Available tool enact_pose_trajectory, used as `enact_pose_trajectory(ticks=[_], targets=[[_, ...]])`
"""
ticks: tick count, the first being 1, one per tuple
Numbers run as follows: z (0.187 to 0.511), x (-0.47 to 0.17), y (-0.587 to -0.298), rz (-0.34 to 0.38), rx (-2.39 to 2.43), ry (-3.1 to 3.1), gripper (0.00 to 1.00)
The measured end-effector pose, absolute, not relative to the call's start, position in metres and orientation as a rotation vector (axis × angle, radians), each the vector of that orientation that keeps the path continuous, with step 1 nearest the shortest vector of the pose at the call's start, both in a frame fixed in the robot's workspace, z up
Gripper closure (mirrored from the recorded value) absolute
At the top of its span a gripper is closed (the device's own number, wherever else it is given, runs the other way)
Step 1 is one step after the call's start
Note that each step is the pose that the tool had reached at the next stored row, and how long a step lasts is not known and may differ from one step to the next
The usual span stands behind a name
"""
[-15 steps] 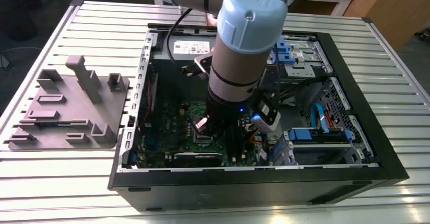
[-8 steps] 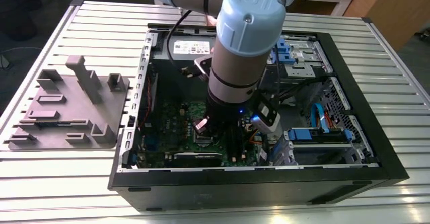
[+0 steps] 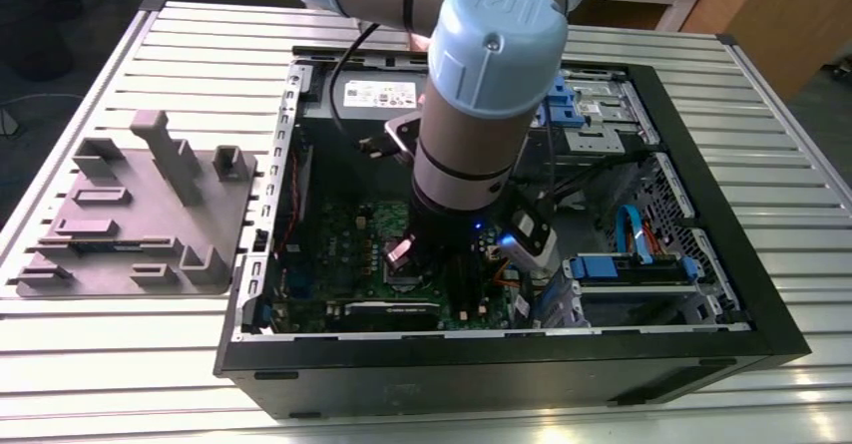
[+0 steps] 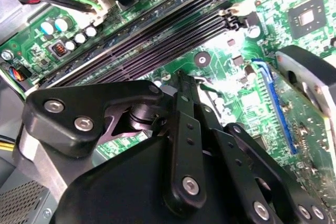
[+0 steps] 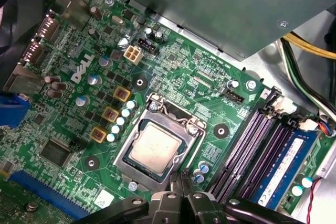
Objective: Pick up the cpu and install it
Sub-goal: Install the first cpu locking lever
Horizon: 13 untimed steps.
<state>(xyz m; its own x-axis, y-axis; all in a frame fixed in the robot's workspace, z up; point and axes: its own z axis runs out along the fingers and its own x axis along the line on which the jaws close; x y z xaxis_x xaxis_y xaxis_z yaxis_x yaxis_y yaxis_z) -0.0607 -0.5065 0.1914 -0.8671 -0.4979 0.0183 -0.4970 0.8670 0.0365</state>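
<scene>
The cpu (image 5: 156,147) lies flat inside the silvery socket frame (image 5: 170,113) of the green motherboard (image 5: 178,61). The gripper (image 5: 180,178) hangs just beside that frame's edge, its fingertips drawn together and holding nothing.

From where I stand: one robot arm (image 3: 493,55), one open computer case (image 3: 533,364), one grey tray (image 3: 80,254), one table (image 3: 134,364). In the first wrist view I count one cpu (image 5: 155,148), one socket frame (image 5: 185,119), three brown square coils (image 5: 122,94), one white connector (image 5: 132,53) and one blue memory stick (image 5: 286,163).
</scene>
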Motion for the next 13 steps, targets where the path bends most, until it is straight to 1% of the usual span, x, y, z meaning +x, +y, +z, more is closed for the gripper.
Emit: enact_pose_trajectory(ticks=[13], targets=[[0.1862,-0.0613,-0.5151,-0.044,0.802,-3.011,0.90]])
